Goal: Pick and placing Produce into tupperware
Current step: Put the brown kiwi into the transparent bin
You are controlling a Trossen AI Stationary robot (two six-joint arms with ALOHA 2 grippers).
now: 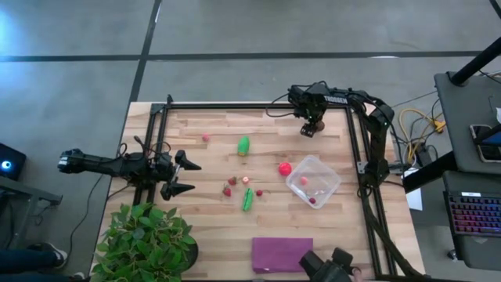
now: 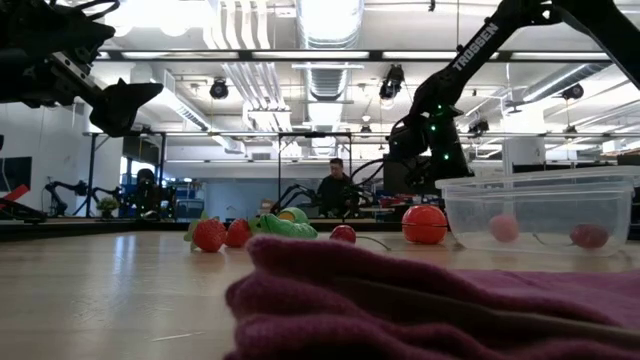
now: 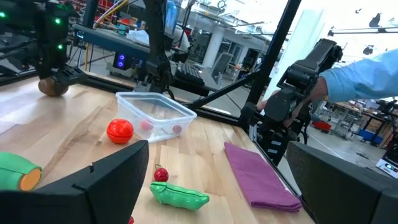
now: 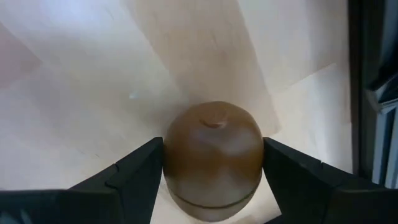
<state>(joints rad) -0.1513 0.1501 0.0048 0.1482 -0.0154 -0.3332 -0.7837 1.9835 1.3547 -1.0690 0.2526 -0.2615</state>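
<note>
A brown oval lies near the table's far right edge, between the fingers of my right gripper, which is shut on it. The clear tupperware stands at the right and holds a few pink berries. A red ball lies just left of it. One green piece lies mid-table and a green pod lies nearer. Small red berries lie beside the pod. My left gripper is open and empty above the table's left side. My right gripper pinches the brown oval's two opposite sides between its two fingers. The fingers come from above, pointing down. The oval's underside seems to rest on the table in the left wrist view.
A purple cloth lies at the near edge. A leafy potted plant stands at the near left corner. One pink berry lies far left of centre. A black frame rims the table. A person's blue sleeve shows beyond the table.
</note>
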